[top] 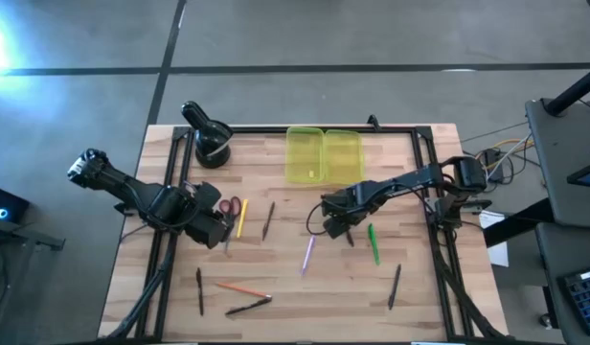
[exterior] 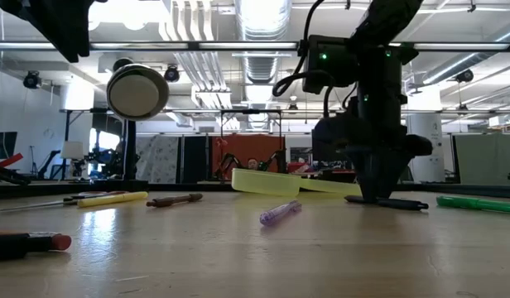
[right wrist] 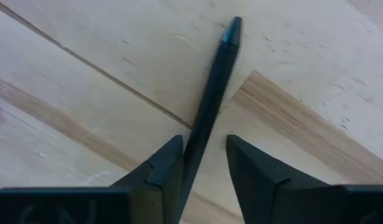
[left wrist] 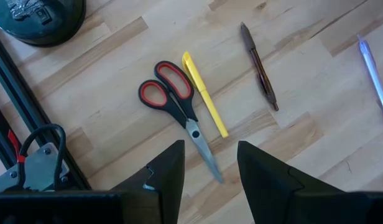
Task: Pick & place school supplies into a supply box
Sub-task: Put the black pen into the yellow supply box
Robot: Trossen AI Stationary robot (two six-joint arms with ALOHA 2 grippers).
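Wooden counter (top: pixel 305 297) carried scattered pens and pencils; the yellow supply box (top: pixel 323 154) lay open near its far edge, beside a black round holder (top: pixel 211 144). Right gripper (right wrist: pixel 203 163) stood low at mid-counter, its jaws straddling a dark pen (right wrist: pixel 210 93) lying flat, with a gap visible on one side of it. A green pen (top: pixel 374 243) and a purple pen (top: pixel 307 254) lay nearby. Left gripper (left wrist: pixel 210 171) hovered with jaws spread just beside the blade tip of the red-handled scissors (left wrist: pixel 173 102), which lay close to a yellow pen (left wrist: pixel 205 102); a brown pen (left wrist: pixel 260 65) lay apart.
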